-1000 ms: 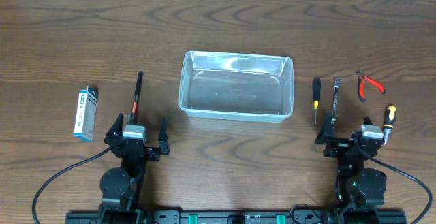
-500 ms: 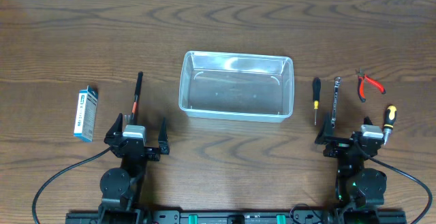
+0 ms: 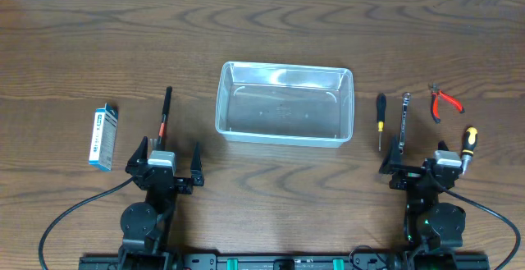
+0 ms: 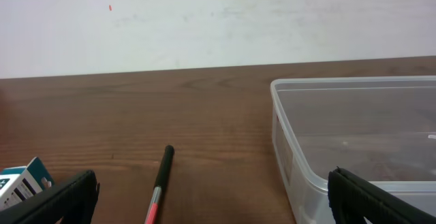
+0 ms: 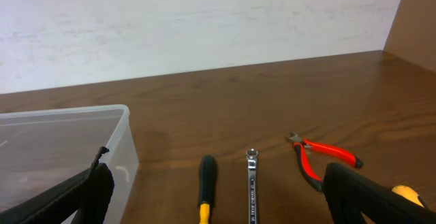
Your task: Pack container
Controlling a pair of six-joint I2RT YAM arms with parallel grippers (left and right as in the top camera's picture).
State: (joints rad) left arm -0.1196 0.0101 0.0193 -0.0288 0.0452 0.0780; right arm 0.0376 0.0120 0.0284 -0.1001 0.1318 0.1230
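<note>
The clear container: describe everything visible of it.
The container is a shallow rectangular bin of clear, see-through plastic with rounded corners and a raised rim. It is empty. The wood shows through its floor, and light glints on the far wall. It sits upright and flat near the middle of the wooden table, long side running left to right, top open, no lid in view. Nothing but the table touches it.

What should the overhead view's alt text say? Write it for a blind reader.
An empty clear container sits centre frame, the open left gripper and right gripper below it. To its left lie a blue-and-white box and a black-and-red stick; to its right, a small screwdriver, wrench, red pliers and yellow-handled screwdriver.
</note>
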